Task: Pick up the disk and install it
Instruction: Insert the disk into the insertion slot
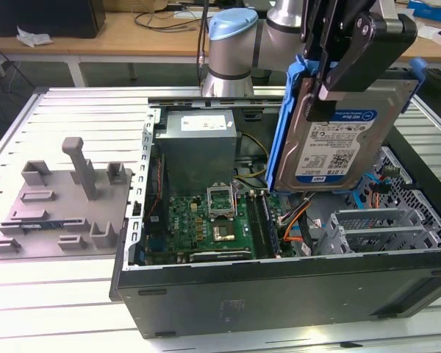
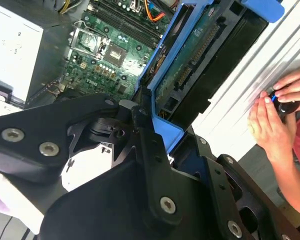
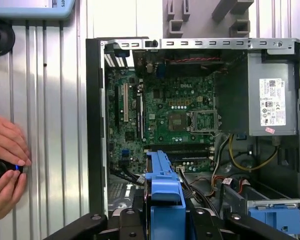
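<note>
The disk (image 1: 338, 140), a silver hard drive with a white-and-blue label in a blue carrier frame, hangs upright over the open computer case (image 1: 279, 294), above its exterior-right half. My gripper (image 1: 331, 92) is holding it from above, one black finger (image 1: 345, 62) lying across the labelled face. In the second wrist view the disk's circuit-board side (image 2: 200, 55) and blue frame (image 2: 160, 70) stand between the black fingers (image 2: 145, 135). In the first wrist view the frame's blue edge (image 3: 165, 195) sits over the case's cabling, near the drive bays.
Inside the case are the green motherboard (image 1: 198, 220), a grey power supply (image 1: 198, 143) and a perforated drive cage (image 1: 382, 228) with a blue tab (image 3: 272, 220). A grey fixture plate (image 1: 59, 206) lies on the exterior view's left. A person's hands (image 3: 5, 165) rest on the table beside the case.
</note>
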`<action>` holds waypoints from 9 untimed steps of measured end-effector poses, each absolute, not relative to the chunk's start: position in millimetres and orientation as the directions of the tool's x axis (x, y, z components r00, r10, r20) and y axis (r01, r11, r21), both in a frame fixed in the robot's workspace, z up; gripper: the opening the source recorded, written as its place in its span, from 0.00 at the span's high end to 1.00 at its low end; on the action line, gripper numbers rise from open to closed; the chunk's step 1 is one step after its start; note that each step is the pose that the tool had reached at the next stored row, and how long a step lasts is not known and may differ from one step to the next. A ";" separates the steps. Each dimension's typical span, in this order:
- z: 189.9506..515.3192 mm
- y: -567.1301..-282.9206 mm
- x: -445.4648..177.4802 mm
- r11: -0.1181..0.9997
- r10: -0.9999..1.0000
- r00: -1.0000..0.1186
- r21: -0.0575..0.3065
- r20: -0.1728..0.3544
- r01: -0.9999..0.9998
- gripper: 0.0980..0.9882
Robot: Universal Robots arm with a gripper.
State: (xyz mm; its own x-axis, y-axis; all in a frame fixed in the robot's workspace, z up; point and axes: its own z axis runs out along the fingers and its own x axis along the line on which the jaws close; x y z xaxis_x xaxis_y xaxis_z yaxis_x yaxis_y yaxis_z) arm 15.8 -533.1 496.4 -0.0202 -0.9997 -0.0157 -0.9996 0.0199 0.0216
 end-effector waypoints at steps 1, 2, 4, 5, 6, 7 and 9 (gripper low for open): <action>496.4 -534.3 15.9 0.021 -1.000 -0.022 0.027 -0.019 -0.999 0.70; 496.4 -535.1 15.9 0.022 -1.000 -0.023 0.030 -0.021 -0.999 0.70; 496.3 -535.8 16.0 0.024 -0.999 -0.024 0.033 -0.022 -0.999 0.70; 496.4 -535.9 16.1 0.023 -0.999 -0.024 0.033 -0.022 -0.999 0.70; 496.3 -535.9 16.1 0.023 -0.999 -0.024 0.033 -0.022 -0.999 0.70; 496.3 -535.9 16.1 0.023 -0.999 -0.024 0.033 -0.022 -0.999 0.70; 496.3 -535.9 16.1 0.023 -0.999 -0.024 0.033 -0.022 -0.999 0.70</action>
State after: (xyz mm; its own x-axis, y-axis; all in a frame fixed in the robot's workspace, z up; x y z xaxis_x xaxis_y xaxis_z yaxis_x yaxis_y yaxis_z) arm 16.1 -535.9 496.3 -0.0242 -0.9995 -0.0225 -0.9992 0.0234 0.0329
